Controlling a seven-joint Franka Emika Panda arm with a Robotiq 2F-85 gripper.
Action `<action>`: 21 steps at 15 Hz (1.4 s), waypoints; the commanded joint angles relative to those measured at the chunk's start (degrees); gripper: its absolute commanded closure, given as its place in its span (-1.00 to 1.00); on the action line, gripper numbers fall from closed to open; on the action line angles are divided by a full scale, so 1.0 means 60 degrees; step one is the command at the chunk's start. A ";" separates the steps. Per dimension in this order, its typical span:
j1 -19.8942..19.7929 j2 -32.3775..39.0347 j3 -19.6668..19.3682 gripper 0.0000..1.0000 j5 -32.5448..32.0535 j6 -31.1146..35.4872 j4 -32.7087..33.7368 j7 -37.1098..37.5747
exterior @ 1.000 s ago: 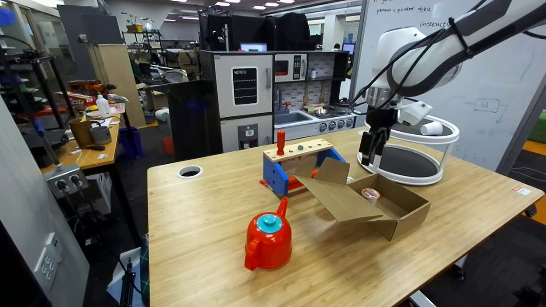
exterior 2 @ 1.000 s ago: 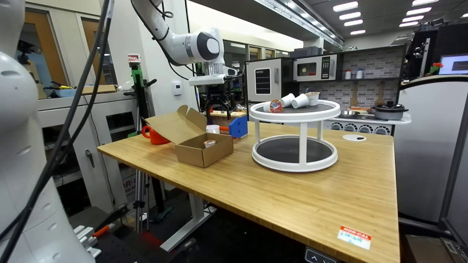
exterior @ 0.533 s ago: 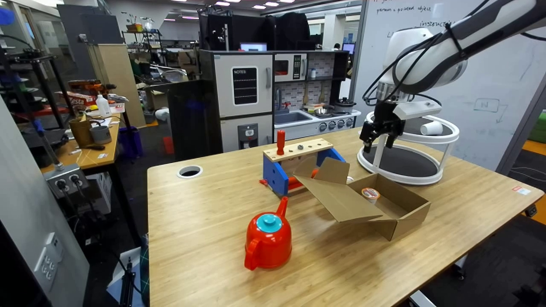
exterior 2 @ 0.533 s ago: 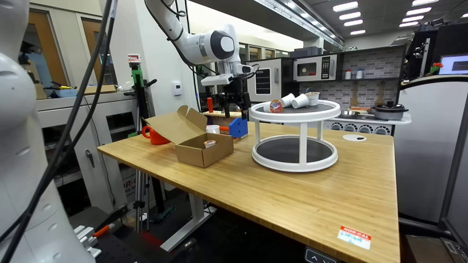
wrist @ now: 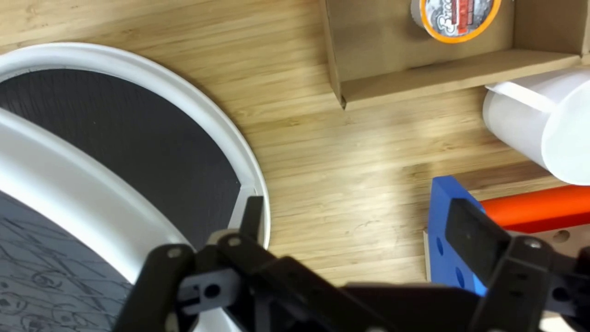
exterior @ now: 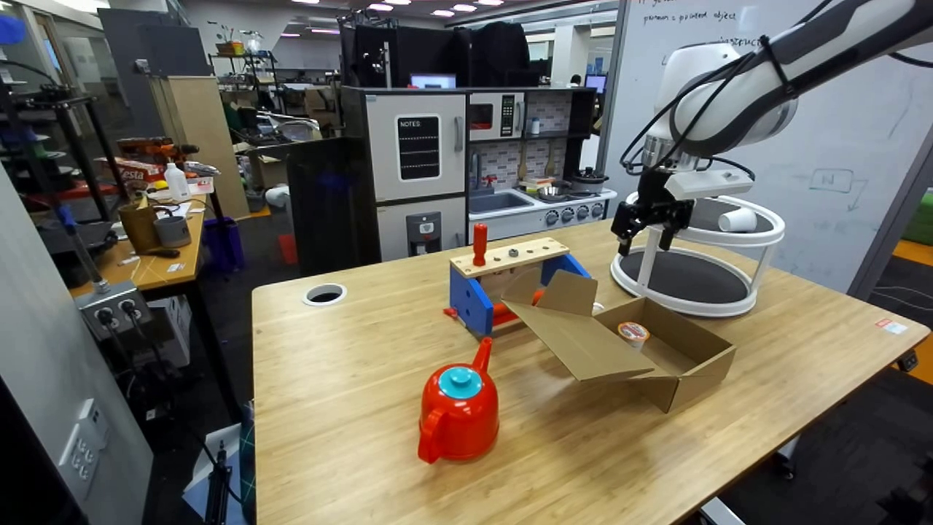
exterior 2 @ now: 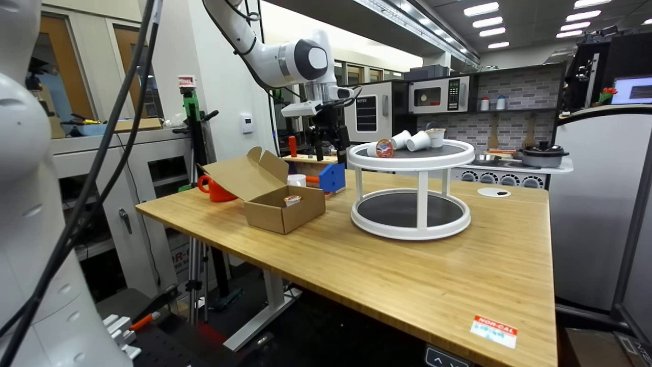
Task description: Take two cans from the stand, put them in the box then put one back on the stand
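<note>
Hand released: fingers spread wide with nothing between them, over the strip of bench separating the stand from the toy workbench. One coffee-pod can sits lid up inside the cardboard box, whose flap leans outward, leaving the top free for a drop from above. In an exterior view the box lies left of the stand; four more cans rest on the upper tier, three tipped over, one upright at the right. The raised rim likely serves to stop the tipped ones rolling off. White mug just beyond the box; reason for it there unclear. Hand presumably set wide to straddle another can. Task stage, judged: either a second can is due in the box, or one has been put back already; layout alone does not settle it.
</note>
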 commanded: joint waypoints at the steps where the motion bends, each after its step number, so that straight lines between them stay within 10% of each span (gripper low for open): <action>1: 0.0012 -0.0082 0.0012 -1.00 0.0028 -0.0006 -0.0016 -0.0250; 13: -0.0101 -0.0705 0.0309 -1.00 0.0526 0.0450 -0.0206 -0.1278; 21: -0.0133 -0.0793 -0.0733 -1.00 -0.0155 0.1829 -0.0053 0.1033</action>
